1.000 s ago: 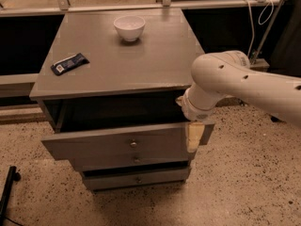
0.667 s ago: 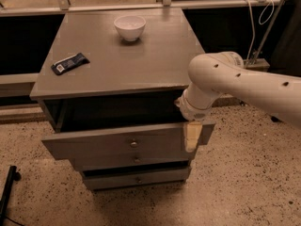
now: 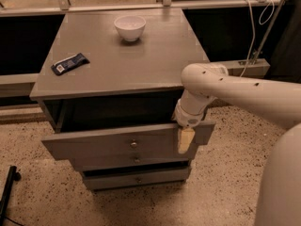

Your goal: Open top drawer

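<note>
The top drawer (image 3: 94, 147) of the grey cabinet is pulled out towards me. Its wide grey front carries a small round metal knob (image 3: 134, 144) at the centre, and the dark opening above it shows. My gripper (image 3: 185, 140) hangs from the white arm (image 3: 225, 86) at the right end of the drawer front, over its top edge and right of the knob. Two narrower drawer fronts with like knobs sit below: the middle one (image 3: 137, 160) and the lowest one (image 3: 138, 178).
On the cabinet top (image 3: 141, 65) stand a white bowl (image 3: 130, 27) at the back and a dark blue packet (image 3: 69, 63) at the left. A rail with white cables (image 3: 251, 27) runs behind. The speckled floor (image 3: 42, 197) lies around, with a black object (image 3: 7, 192) at the lower left.
My gripper has shifted slightly left along the drawer front. The drawer, bowl and packet have not visibly moved.
</note>
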Robot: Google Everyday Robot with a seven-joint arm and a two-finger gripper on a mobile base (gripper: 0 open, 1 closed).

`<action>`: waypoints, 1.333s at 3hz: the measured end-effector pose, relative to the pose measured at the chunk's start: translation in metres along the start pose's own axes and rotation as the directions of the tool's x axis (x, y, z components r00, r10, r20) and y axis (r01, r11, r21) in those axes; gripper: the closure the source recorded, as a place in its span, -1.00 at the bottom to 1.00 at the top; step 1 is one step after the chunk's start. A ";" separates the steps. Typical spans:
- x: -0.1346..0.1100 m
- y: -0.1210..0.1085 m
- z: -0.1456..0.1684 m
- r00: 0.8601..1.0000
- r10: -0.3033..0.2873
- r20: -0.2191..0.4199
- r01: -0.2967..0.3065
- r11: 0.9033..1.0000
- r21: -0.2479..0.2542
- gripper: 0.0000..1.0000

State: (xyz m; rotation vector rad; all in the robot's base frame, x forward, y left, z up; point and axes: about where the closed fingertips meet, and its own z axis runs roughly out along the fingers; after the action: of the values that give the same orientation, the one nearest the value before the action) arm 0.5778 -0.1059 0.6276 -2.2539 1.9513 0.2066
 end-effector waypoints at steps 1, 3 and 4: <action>-0.002 0.009 0.003 1.000 -0.009 0.001 0.009 1.000 -0.020 -0.42; -0.002 0.037 -0.023 1.000 -0.007 -0.019 0.007 1.000 0.022 -0.38; -0.007 0.049 -0.049 0.999 -0.022 -0.038 0.024 0.999 0.045 -0.26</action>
State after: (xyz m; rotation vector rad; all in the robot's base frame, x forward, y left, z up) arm 0.5281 -0.1162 0.6759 -2.2668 1.9269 0.1164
